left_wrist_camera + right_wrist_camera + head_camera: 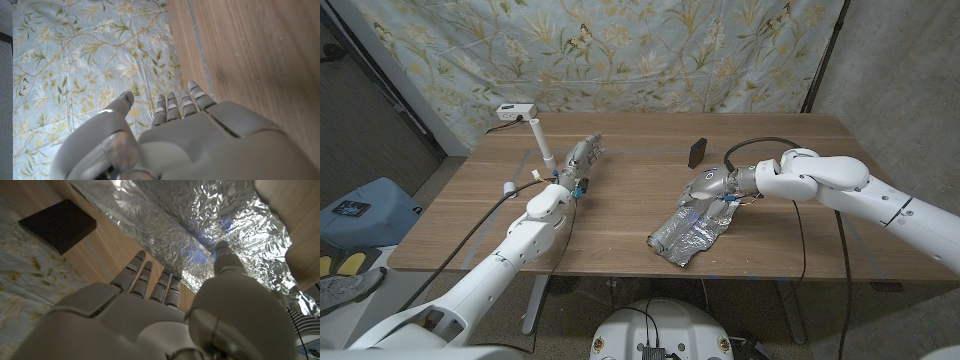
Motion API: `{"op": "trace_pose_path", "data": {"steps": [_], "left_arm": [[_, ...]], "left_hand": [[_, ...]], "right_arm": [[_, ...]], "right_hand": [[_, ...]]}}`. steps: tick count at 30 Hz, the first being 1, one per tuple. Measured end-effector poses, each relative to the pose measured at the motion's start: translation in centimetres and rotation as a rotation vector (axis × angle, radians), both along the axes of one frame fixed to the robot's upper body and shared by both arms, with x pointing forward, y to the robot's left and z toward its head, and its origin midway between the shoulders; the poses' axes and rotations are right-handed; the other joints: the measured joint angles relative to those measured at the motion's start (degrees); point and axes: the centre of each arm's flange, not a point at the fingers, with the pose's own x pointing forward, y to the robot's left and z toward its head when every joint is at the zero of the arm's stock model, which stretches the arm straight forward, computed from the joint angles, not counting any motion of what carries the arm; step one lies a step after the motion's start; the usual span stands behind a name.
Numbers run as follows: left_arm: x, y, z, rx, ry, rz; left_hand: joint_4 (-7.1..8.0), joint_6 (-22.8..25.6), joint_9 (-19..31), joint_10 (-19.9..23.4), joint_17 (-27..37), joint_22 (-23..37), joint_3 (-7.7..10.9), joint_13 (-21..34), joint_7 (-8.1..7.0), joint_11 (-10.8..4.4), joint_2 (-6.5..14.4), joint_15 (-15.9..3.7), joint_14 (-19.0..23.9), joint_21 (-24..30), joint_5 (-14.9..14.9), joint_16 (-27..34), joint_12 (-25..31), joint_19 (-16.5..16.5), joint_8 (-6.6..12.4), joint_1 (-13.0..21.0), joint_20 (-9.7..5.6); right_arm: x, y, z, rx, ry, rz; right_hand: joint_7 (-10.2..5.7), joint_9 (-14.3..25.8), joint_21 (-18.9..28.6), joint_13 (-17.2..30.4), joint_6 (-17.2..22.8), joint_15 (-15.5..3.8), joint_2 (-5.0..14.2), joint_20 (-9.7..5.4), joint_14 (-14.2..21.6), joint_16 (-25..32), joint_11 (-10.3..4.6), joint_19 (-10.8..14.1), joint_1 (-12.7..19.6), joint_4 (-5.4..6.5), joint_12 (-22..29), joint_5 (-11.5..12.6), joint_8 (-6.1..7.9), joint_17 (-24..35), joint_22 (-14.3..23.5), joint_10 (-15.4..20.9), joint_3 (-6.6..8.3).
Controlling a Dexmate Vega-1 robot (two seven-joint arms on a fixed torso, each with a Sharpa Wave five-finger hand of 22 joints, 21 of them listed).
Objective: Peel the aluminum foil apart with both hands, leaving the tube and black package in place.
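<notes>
The table (620,215) spans the middle of the head view. The foil (692,232) lies crumpled and partly spread at centre right, near the front edge, probably so both hands can get at it. The right hand (712,186) hovers at the foil's upper edge, fingers (150,277) extended and apart, holding nothing; whether it touches the foil I cannot tell. The left hand (578,160) sits upper left of centre, well apart from the foil, fingers (175,105) straight, empty. The tube (544,145) stands tilted just left of it. The package (697,152) lies above the right hand, clear of the foil
</notes>
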Motion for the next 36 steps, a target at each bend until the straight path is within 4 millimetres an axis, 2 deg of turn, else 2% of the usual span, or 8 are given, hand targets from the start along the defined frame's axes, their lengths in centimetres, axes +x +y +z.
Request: {"op": "trace_pose_path", "data": {"steps": [24,28,36], "left_arm": [[0.8,-0.2,0.2,0.002,0.007,-0.01],[0.8,-0.2,0.2,0.001,0.006,-0.008],[0.7,-0.1,0.1,-0.005,0.006,-0.003]], "left_hand": [[-0.23,-0.01,0.0,0.0,0.0,0.0,0.24,0.0,0.0,0.0,0.0,0.0,0.0,0.0,0.0,0.0,0.0,0.03,0.0,0.0,0.03],[-0.23,-0.01,0.0,0.0,0.0,0.0,0.24,0.0,0.0,0.0,0.0,0.02,0.01,0.0,0.0,0.0,0.0,0.21,0.0,0.0,0.22],[-0.23,-0.01,0.0,0.0,0.0,0.0,0.24,0.0,0.0,0.0,0.31,0.31,0.32,0.0,0.0,0.0,0.0,0.21,0.0,0.3,0.21]], "right_arm": [[0.5,0.2,-1.0,0.001,0.032,-0.016],[0.6,0.3,-1.2,-0.008,0.037,-0.013],[0.5,0.4,-1.4,-0.02,0.039,-0.011]], "right_hand": [[0.44,0.14,0.23,0.31,0.02,-0.25,0.0,-0.82,2.3,0.96,1.01,0.83,1.51,-0.65,0.61,0.44,-0.07,-0.01,0.0,0.6,0.79],[0.44,0.14,0.23,0.31,0.02,-0.19,0.23,-0.88,3.26,1.2,1.23,0.97,1.73,-0.33,0.61,0.54,0.29,0.05,0.0,0.82,1.11],[0.51,0.14,0.66,0.6,0.57,-0.3,0.3,-0.98,4.4,1.64,1.55,1.86,2.26,-0.57,1.05,0.66,0.5,0.27,0.0,1.33,1.34]]}}
